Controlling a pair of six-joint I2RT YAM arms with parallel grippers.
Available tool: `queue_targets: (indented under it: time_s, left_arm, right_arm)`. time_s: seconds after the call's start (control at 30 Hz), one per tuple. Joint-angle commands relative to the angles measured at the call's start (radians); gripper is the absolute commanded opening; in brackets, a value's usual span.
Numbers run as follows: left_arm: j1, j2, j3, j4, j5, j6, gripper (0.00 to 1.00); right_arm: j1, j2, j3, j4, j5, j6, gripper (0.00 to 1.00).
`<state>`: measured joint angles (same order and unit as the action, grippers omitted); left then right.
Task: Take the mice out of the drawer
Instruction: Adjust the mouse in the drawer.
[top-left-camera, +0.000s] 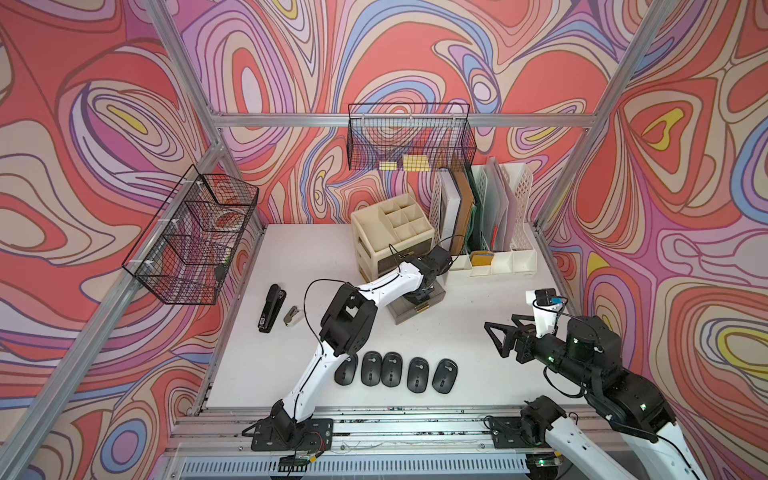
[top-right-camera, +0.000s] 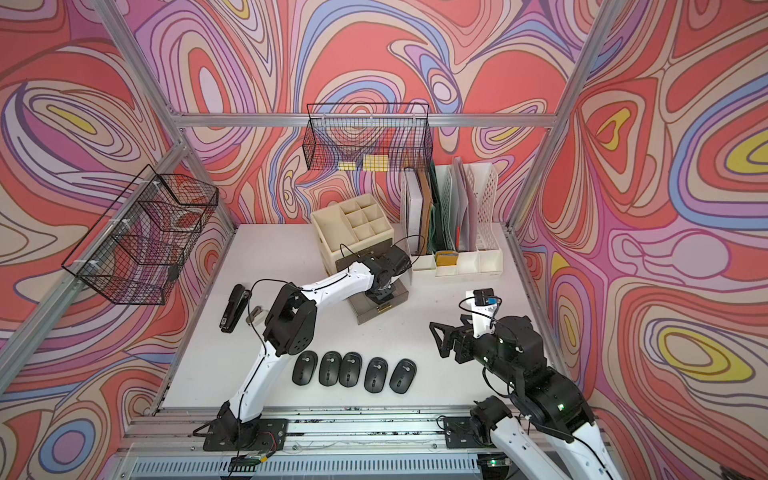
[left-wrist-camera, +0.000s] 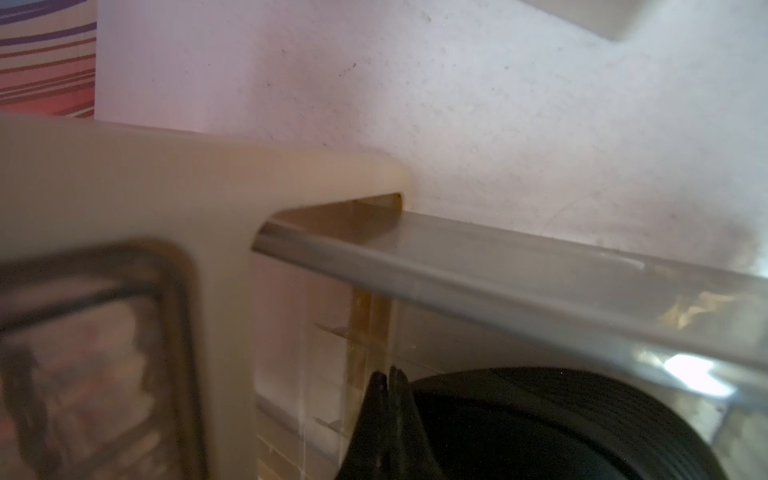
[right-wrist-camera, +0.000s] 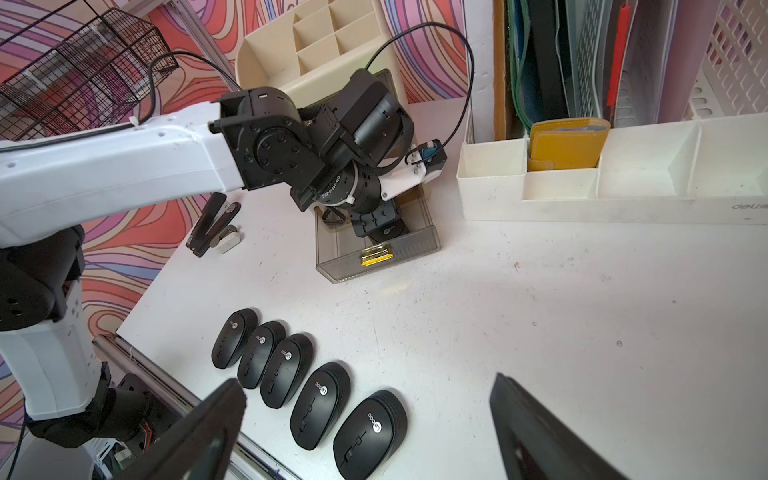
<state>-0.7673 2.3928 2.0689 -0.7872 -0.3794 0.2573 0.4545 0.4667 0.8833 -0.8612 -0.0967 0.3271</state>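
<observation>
The drawer (top-left-camera: 405, 315), smoky-grey and see-through with a small gold handle, stands pulled out from the foot of the cream organiser (top-left-camera: 374, 226) at the centre of both top views; inside it lies one black mouse (right-wrist-camera: 389, 232), its white round logo just showing in the right wrist view, the rest covered by the left gripper (left-wrist-camera: 386, 384), which reaches down into the drawer; in the left wrist view its fingertips are pressed together with nothing between them, just beside the ribbed flank of that mouse, and whether they touch it I cannot tell; five more mice (top-left-camera: 392, 369) lie in a row on the white table (top-left-camera: 478, 374) in the lower middle of both top views, each oval and black with a scroll wheel and a white logo; the leftmost mouse (top-left-camera: 347, 372) is partly hidden behind the left arm in a top view; the right gripper (right-wrist-camera: 368, 384) hangs at the right of the top views, jaws spread wide and holding nothing; the back wire basket (top-left-camera: 411, 137) holds yellow pads (top-left-camera: 415, 162); the file rack (top-left-camera: 519, 195) at upper right holds folders, and the white tray (right-wrist-camera: 490, 166) in front of it holds a mustard-yellow wallet (right-wrist-camera: 565, 143); what sits in the side wire basket (top-left-camera: 191, 237) at the left is too dim to name; a black stapler (top-left-camera: 270, 307) and a grey staple remover (top-left-camera: 291, 316) lie on the table left of the drawer.
</observation>
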Motion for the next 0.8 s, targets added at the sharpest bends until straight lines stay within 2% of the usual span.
queue_targets:
  time_s: [0.0, 0.47, 0.6, 0.77]
  left_arm:
    - [0.003, 0.013, -0.006, -0.075, 0.007, -0.006, 0.00]
    - [-0.040, -0.042, 0.047, -0.249, -0.037, -0.115, 0.00]
    - [-0.060, -0.063, 0.051, -0.240, -0.063, -0.129, 0.00]
    - [-0.067, -0.076, 0.010, -0.151, -0.100, -0.084, 0.00]
  right_arm:
    - [-0.001, 0.004, -0.010, 0.004, 0.004, 0.003, 0.97]
    - [-0.002, 0.012, -0.009, 0.008, 0.002, 0.001, 0.97]
    - [-0.002, 0.012, -0.009, 0.008, 0.002, 0.001, 0.97]
    - [-0.002, 0.008, -0.010, 0.008, 0.000, 0.000, 0.97]
